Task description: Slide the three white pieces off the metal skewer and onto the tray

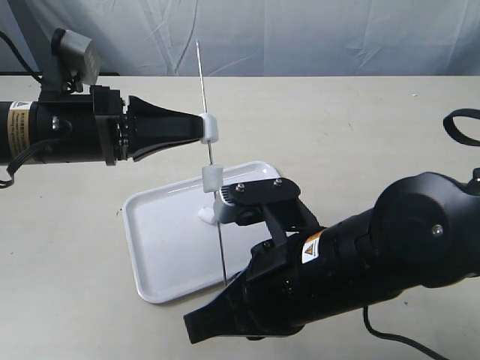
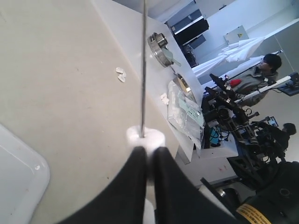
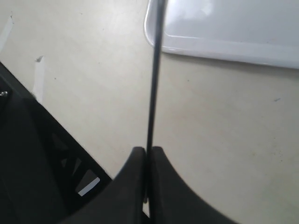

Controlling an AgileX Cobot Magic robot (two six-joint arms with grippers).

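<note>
First-piece strip in hand: left gripper (image 2: pixel 148 154) clamped on top white piece (image 1: pixel 211 128), right gripper (image 3: pixel 148 151) pinched shut on metal skewer (image 1: pixel 202 75), upright over middle of tray (image 1: pixel 161 247). Next, probably: draw piece up past free tip, then drop onto tray.

I count three white pieces: an upper piece (image 1: pixel 210 127), a middle piece (image 1: pixel 213 178) and a lowest piece (image 1: pixel 206 216). I see one metal skewer (image 1: pixel 202 75) and one tray (image 1: pixel 165 240). I have two arms in the scene and so two grippers, the left gripper (image 1: pixel 201 129) and the right gripper (image 3: pixel 147 151). There is one table (image 1: pixel 360 120). Through the left wrist camera I also count two round metal discs, a first disc (image 2: pixel 161 46) and a second disc (image 2: pixel 183 85), and one clear plastic bag (image 2: pixel 184 112). There are two small clusters of white scraps, a first scrap cluster (image 2: pixel 120 73) and a second scrap cluster (image 2: pixel 164 98).
</note>
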